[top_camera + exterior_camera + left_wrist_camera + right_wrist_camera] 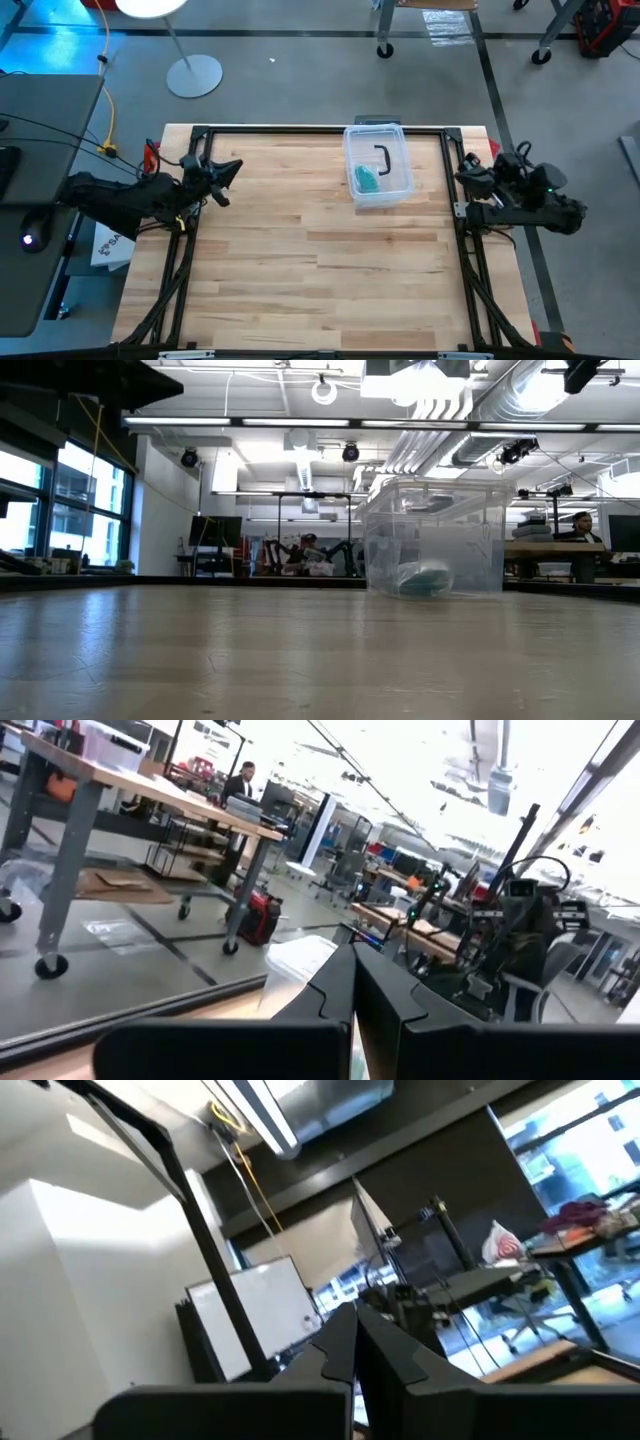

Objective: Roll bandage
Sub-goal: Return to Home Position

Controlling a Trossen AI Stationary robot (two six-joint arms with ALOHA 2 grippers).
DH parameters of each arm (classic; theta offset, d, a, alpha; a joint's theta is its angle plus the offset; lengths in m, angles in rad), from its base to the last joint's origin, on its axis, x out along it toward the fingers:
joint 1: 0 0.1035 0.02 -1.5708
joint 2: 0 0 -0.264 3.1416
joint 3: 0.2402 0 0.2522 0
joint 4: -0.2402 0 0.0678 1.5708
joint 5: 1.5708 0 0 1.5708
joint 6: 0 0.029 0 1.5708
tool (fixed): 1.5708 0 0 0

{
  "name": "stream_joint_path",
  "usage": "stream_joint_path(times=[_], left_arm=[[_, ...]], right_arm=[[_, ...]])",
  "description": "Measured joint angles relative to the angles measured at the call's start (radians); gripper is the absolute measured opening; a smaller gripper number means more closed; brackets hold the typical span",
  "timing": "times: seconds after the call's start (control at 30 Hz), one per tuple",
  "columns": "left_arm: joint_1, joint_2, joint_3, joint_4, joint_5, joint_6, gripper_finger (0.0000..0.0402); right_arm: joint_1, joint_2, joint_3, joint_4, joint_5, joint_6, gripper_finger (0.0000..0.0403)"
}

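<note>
From above, the bandage (pixel 367 181) is a small green roll inside the clear bin (pixel 400 190), which stands on the wooden table (pixel 300 280) at its far edge, a little right of centre. The roll lies in the bin's near-left part, under a lid with a black handle (pixel 384 158). It looks slightly longer from far to near than across, though its ends cannot be told apart. The left gripper (pixel 228 169) hangs over the table's far-left part, pointing right, well apart from the bin. The right gripper (pixel 468 180) sits at the right edge, pointing left.

At table height, the bin (pixel 470 510) stands right of centre with the bandage (pixel 425 578) resting on its floor, a low green oval against the near wall. A person (pixel 582 525) sits in the room behind, far right.

In the left wrist view, the left gripper (pixel 353 970) has its fingers (pixel 330 995) pressed together, aimed across the table toward the right arm (pixel 515 935).

In the right wrist view, the right gripper (pixel 356 1328) likewise shows its fingers (pixel 335 1355) closed against each other, holding nothing.
</note>
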Motion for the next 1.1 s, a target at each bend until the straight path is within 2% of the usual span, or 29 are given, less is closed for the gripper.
stream_joint_path(times=[0.1, 0.27, 0.47, 0.67, 0.77, 0.87, 1.1], left_arm=[[0.000, 0.000, -0.056, 0.074, 0.002, 0.007, 0.0000], [0.000, 0.002, -0.107, 0.069, 0.029, 0.010, 0.0000], [0.000, 0.001, -0.136, 0.050, 0.030, -0.108, 0.0000], [0.000, 0.001, -0.136, 0.015, 0.030, -0.130, 0.0000], [0.001, 0.003, -0.136, 0.000, 0.004, -0.092, 0.0000], [0.002, 0.008, -0.136, -0.034, -0.010, -0.027, 0.0000], [0.002, 0.055, -0.159, -0.044, 0.030, 0.019, 0.0000]], right_arm=[[0.000, 0.000, -0.077, 0.113, 0.000, 0.010, 0.0000], [0.000, 0.000, -0.194, 0.257, 0.024, 0.008, 0.0000], [0.000, 0.000, -0.296, 0.374, 0.033, 0.011, 0.0000], [0.000, 0.000, -0.368, 0.399, -0.045, 0.055, 0.0000], [0.000, 0.000, -0.409, 0.412, -0.090, 0.054, 0.0000], [0.000, 0.000, -0.457, 0.420, -0.108, 0.053, 0.0000], [0.000, 0.001, -0.458, 0.367, -0.110, -0.018, 0.0000]])
